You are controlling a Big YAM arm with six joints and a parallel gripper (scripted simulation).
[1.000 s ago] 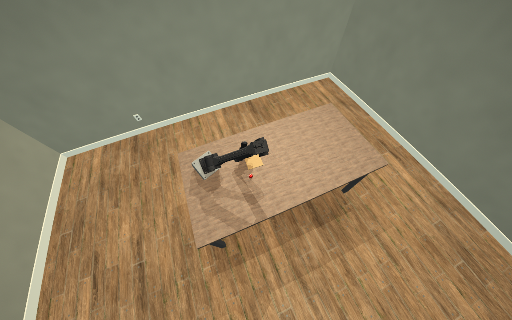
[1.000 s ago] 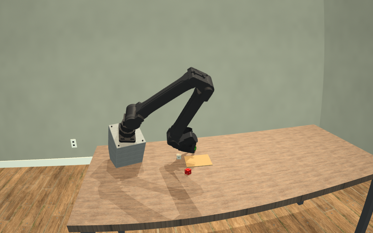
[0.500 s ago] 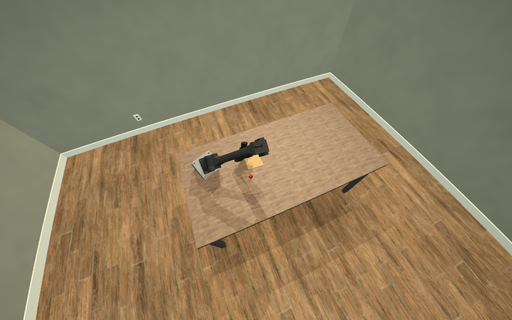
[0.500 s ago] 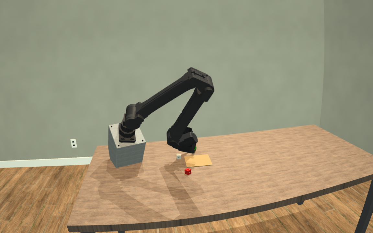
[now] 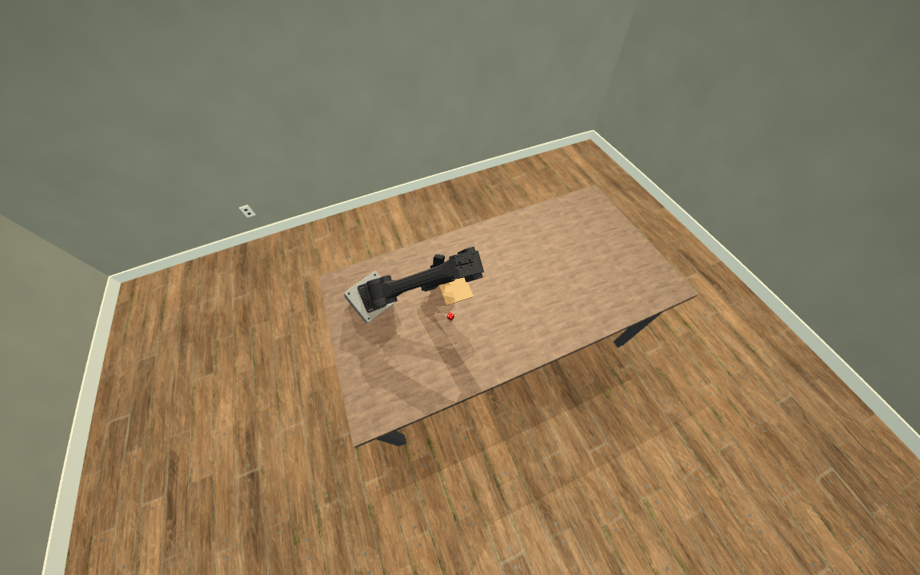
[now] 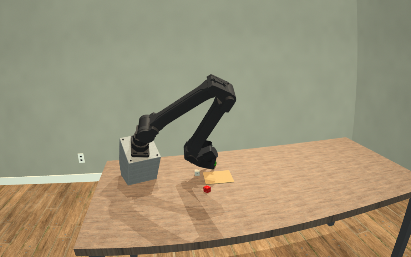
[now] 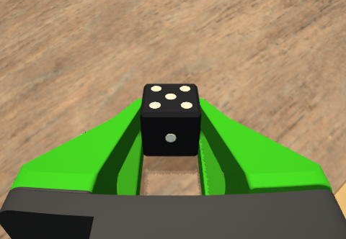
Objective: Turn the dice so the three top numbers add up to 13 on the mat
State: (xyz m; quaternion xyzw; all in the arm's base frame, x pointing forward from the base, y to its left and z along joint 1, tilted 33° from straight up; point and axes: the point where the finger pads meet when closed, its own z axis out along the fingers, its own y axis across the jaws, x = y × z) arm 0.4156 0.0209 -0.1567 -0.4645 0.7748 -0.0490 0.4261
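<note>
Wood table (image 6: 296,179) holds everything. Just above it, by the mat's (image 6: 218,176) far edge, the end effector (image 7: 170,148) pinches a black die (image 7: 170,119) between green fingers, five dots up. A white die (image 6: 196,172) sits beside the mat, a red die (image 6: 206,189) nearby.

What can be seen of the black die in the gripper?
The black die is a small cube with pale pips and a smooth, matte look. The gripper is shut on it, one green finger against each side. It hangs above the wooden table, its five-pip face and its one-pip face both visible to the wrist camera.
</note>
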